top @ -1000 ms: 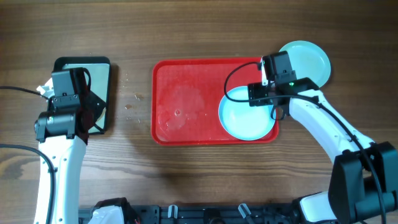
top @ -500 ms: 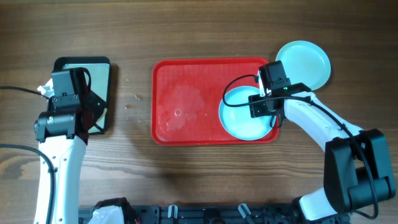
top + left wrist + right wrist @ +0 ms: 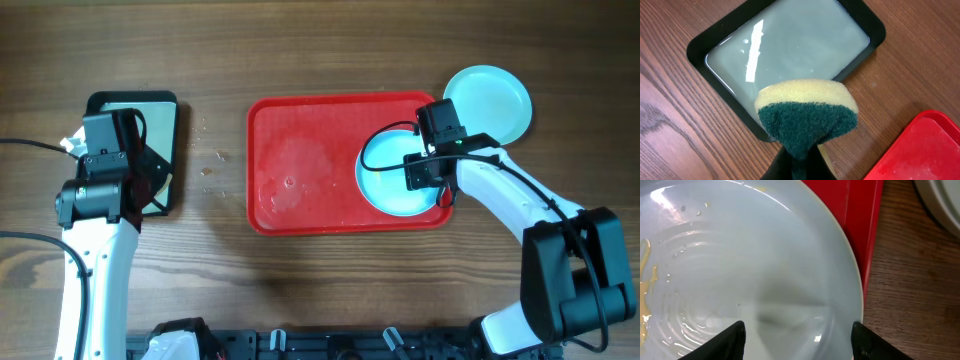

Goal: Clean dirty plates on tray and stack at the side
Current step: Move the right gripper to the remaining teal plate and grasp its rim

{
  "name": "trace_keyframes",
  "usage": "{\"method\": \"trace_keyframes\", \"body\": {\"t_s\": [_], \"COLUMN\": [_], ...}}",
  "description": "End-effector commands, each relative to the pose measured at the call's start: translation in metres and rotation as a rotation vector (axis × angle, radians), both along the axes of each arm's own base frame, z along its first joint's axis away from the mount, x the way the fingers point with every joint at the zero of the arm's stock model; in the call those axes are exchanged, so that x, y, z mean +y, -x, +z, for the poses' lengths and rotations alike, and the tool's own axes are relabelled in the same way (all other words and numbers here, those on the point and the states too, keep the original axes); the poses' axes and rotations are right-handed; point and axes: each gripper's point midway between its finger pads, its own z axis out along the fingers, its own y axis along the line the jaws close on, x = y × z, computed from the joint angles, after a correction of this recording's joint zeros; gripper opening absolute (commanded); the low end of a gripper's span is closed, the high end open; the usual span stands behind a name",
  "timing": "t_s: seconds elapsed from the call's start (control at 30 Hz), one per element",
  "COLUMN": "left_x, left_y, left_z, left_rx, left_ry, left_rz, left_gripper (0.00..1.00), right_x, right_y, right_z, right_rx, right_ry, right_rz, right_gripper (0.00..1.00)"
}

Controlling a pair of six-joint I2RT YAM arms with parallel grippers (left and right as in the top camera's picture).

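A: So, what's the biggest thing down there?

B: A wooden counter (image 3: 320, 50), and in the middle of it the red tray (image 3: 300, 120), wet and smeared in its left half.

A: And off to the left?

B: A black pan (image 3: 875, 30) holding cloudy water, well apart from the tray.

A: Where are the plates?

B: One pale blue plate (image 3: 390, 185) lies flat in the right half of the tray, its edge close against the tray's right rim. Another plate (image 3: 495, 100) sits on the counter just beyond the tray's far right corner. I cannot tell whether more lie under it.

A: The sponge?

B: The sponge (image 3: 807, 112), yellow with a green scrub face, is clenched in the left pincer (image 3: 799, 155) and hangs over the near edge of the pan.

A: And the right pincer?

B: The right pincer (image 3: 797, 335) is released, its fingers (image 3: 735, 332) spread wide just above the plate in the tray, near that plate's right side.

A: Is that plate clean?

B: It's wet, with a yellowish smear (image 3: 645, 280) at its left.
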Motion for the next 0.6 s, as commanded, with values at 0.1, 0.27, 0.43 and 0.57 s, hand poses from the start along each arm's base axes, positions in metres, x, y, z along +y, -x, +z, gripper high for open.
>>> {"method": "trace_keyframes", "body": {"t_s": [0.1,0.27,0.43,0.57], "left_x": [0.001,0.001,0.001,-0.001], "left_y": [0.0,0.001,0.001,0.0], "left_z": [0.002,0.002,0.002,0.001], "left_rx": [-0.013,-0.012,-0.012,-0.013], "left_ry": [0.006,0.006,0.006,0.013], "left_rz": [0.007,0.008,0.008,0.004], "left_gripper": [0.04,0.04,0.04,0.04], "right_x": [-0.011,-0.01,-0.012,-0.016], "right_y": [-0.011,-0.018,-0.011,-0.001], "right_z": [0.012,0.029,0.017,0.005], "right_rx": [-0.06,-0.11,-0.094,-0.074], "right_ry": [0.041,0.019,0.024,0.03], "right_rz": [-0.068,-0.094,-0.095,-0.098], "right_gripper": [0.7,0.71,0.7,0.7]}}
